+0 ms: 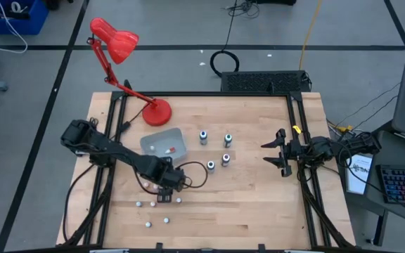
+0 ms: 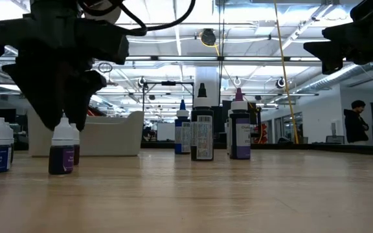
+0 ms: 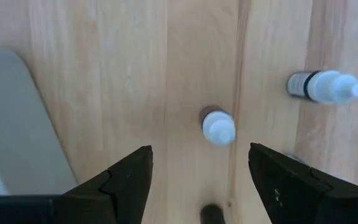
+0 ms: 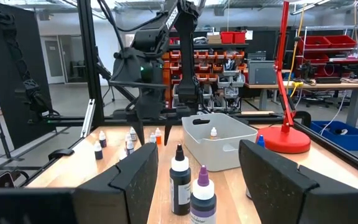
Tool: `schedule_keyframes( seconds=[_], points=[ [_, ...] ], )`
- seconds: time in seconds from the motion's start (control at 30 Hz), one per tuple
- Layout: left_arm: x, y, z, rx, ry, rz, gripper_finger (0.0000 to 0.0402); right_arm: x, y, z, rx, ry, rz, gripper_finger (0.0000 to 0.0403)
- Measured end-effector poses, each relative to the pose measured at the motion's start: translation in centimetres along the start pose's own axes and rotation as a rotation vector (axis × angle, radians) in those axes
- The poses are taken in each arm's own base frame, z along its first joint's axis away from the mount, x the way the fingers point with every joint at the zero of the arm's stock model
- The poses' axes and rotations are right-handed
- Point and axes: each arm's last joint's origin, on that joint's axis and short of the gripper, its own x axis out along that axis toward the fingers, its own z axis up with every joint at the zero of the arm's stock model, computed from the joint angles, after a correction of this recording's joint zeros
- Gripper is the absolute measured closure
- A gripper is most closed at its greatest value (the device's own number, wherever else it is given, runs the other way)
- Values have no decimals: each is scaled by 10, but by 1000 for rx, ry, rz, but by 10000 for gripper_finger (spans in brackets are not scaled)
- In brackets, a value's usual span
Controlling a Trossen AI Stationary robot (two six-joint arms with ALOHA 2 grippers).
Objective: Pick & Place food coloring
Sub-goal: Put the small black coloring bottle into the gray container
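The tray [image 1: 164,144] sits on the table [image 1: 259,204] just in front of the lamp [image 1: 121,49]; four food coloring bottles [image 1: 214,151] stand to its right; smaller bottles [image 1: 157,211] lie scattered before it; the left tool [image 1: 166,193] hangs above those; the right tool [image 1: 273,153] waits well apart at the right edge.

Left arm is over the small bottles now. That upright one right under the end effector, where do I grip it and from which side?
Take the bottle around its body just under the white cap, coming straight down from above. It stands upright between the open fingers of the left end effector, so a vertical descent should let them close on its round sides. Probably stay clear of the other bottle standing nearby.
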Motion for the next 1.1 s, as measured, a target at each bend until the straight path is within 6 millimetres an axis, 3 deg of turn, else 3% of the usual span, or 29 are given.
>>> schedule_keyframes(
  seconds=[0.57, 1.1],
  points=[
    [14, -6, 5, 24, -8, -20, 143, 0, 0, 0, 0, 0, 0, 190],
    [17, -7, 6, 43, -6, -23, 181, 0, 0, 0, 0, 0, 0, 190]
  ],
)
